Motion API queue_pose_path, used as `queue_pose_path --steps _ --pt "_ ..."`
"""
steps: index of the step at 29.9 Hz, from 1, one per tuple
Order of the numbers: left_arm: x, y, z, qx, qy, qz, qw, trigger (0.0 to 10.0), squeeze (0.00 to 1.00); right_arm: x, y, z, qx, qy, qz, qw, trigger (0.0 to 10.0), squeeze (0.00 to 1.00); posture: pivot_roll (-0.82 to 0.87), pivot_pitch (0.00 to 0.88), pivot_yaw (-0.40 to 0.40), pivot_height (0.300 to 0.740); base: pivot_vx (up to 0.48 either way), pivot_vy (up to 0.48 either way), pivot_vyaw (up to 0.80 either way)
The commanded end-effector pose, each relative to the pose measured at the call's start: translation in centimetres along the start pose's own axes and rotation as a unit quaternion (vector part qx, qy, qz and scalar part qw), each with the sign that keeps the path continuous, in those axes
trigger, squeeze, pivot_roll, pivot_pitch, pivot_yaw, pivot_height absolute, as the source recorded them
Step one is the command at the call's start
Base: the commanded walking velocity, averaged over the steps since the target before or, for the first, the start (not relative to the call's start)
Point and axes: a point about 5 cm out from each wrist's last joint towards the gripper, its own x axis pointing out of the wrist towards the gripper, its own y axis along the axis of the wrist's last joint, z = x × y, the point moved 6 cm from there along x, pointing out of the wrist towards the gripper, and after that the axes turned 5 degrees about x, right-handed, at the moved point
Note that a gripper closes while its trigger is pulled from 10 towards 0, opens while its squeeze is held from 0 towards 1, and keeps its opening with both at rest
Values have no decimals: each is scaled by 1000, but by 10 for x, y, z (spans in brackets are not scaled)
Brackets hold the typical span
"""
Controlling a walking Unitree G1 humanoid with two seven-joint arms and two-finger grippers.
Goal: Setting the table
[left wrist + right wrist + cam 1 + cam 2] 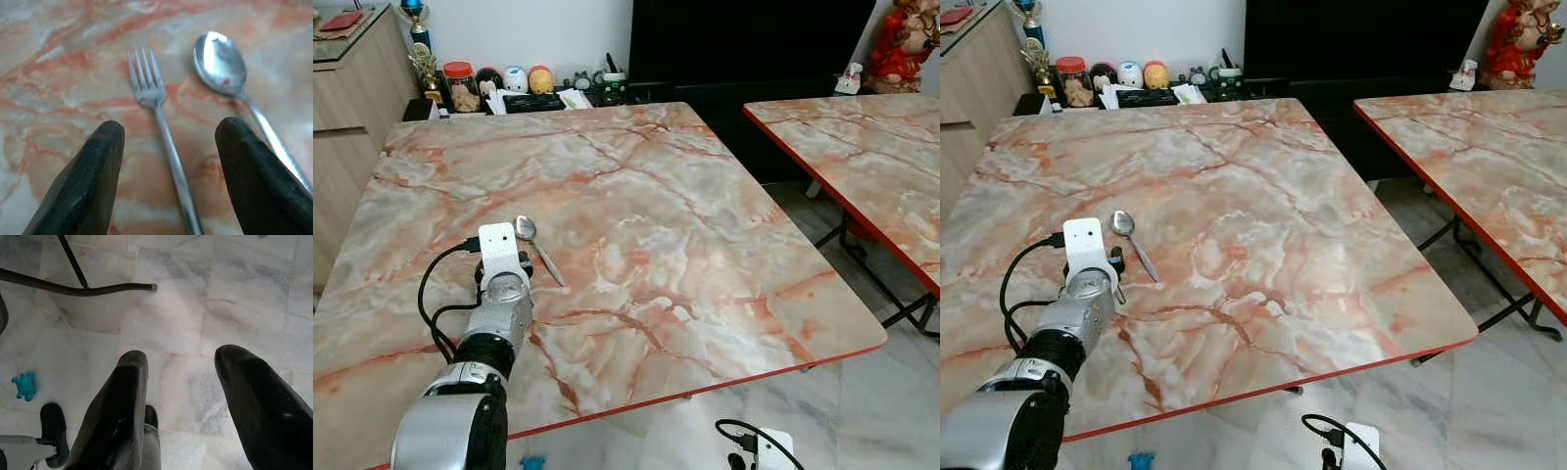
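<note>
- Spread apart, the two black fingers of the left gripper [168, 171] stand on either side of a fork [159, 122] handle without touching it; nothing is pinched.
- Seen from the head, the left gripper sits low over the near left part of a marble-patterned table [705, 294], its white wrist camera block and black cable on top.
- The fork lies flat on the table, tines pointing away from the gripper. A spoon [220, 63] lies just beside it, bowl up, handle running roughly alongside.
- The right gripper [181, 396] hangs idle below the table edge, fingers spread over a pale tiled floor [234, 298], near a small blue toy [24, 386].
- A second table [871, 166] stands well apart on the right; jars and small figures [509, 83] line a low shelf beyond the far edge.
- Risk, as a judgement: the two pieces look placed, so a careless lift or sideways drift could catch the fork handle and drag it askew, or nudge the spoon, because the fingertips sit so low and close.
</note>
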Motion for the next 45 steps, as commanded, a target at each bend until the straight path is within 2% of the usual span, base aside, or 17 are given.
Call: queue_pose_path --steps 1,7,13,21,28,29,30,31,32,33,35,36,45 --pt "0 5 4 -3 -2 13 1000 10000 0 0 -1 3 3 -5 -1 1000 10000 0 82 2 -52 740 0 0 0" --pt "1 3 6 8 -8 18 1000 10000 0 0 -1 4 3 -5 0 1000 10000 0 77 7 -52 740 0 0 0" --pt "0 7 7 31 -8 51 998 10000 0 -1 -2 5 2 -7 -2 1000 10000 0 64 11 -53 740 0 0 0" --pt "0 -3 5 36 -4 35 999 10000 0 -1 -2 6 3 -9 -2 1000 10000 0 63 14 -55 740 0 0 0" --pt "-1 -20 3 43 0 9 999 10000 0 -1 -2 6 2 -10 -1 1000 10000 0 60 15 -55 740 0 0 0" --pt "-1 -21 3 43 -1 8 999 9569 0 -1 -2 6 2 -10 -1 1000 10000 0 60 15 -55 740 0 0 0" --pt "-1 -22 3 42 -2 5 999 8392 0 -1 -2 6 2 -10 -2 1000 10000 0 59 15 -55 740 0 0 0" --pt "-1 -23 4 42 -3 3 999 5294 0 -1 -2 6 2 -10 -2 1000 10000 0 59 15 -55 740 0 0 0" --pt "-2 -27 5 36 -7 -6 999 3216 0 -1 -2 6 1 -10 -2 1000 10000 0 60 16 -55 740 0 0 0" --pt "-2 -28 6 35 -9 -9 999 1804 0 -1 -2 7 1 -10 -2 1000 10000 0 60 16 -55 740 0 0 0" --pt "-3 -31 7 32 -13 -15 999 275 0 -1 -2 7 1 -10 -2 1000 10000 0 60 16 -57 740 0 0 0" --pt "-3 -34 7 28 -13 -20 999 0 0 -1 -2 7 0 -10 -3 1000 10000 0 60 15 -57 740 0 0 0" --pt "-3 -37 5 23 -10 -24 999 0 0 -1 -2 7 -2 -10 -4 1000 10000 0 62 15 -60 740 0 0 0"
